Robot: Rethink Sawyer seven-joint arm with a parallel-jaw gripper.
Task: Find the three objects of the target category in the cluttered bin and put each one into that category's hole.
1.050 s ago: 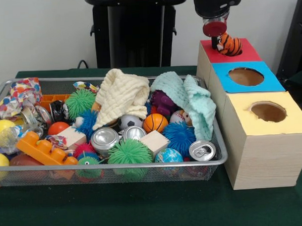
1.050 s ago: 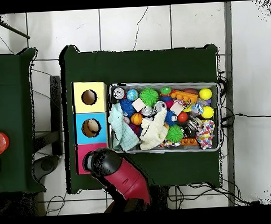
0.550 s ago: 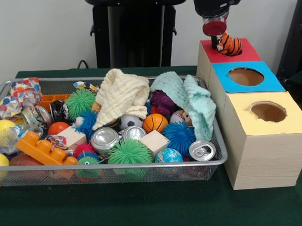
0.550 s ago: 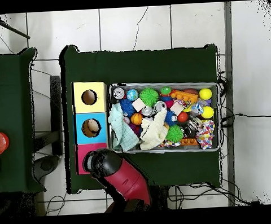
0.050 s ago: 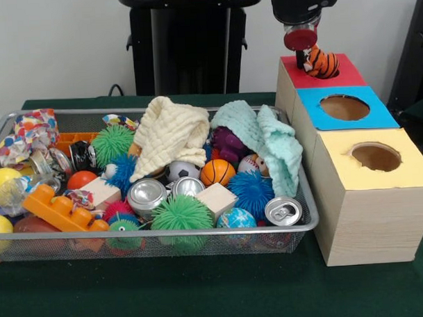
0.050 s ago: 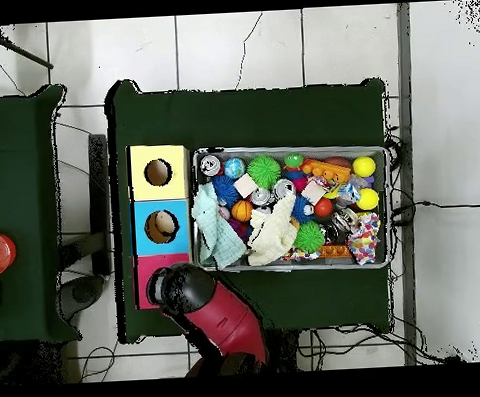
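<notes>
- The hand [image 5: 306, 56] gripped a striped toy [image 5: 323, 63] over the red box [image 5: 340, 72].
- Beside it, the bin [image 5: 200, 232] remained crowded, suggesting more sorting ahead.

a green-clothed table [image 5: 202, 291] carries a wire bin [image 5: 165, 233] beside three wooden boxes [image 5: 370, 222].

An orange toy with black stripes [image 5: 323, 62] sits on the red-topped box [image 5: 347, 70], covering its hole. The blue-topped box [image 5: 380, 111] and yellow-topped box [image 5: 413, 169] show open round holes. The wire bin [image 5: 200, 232] is crowded with balls, cans, blocks and cloths.
</notes>
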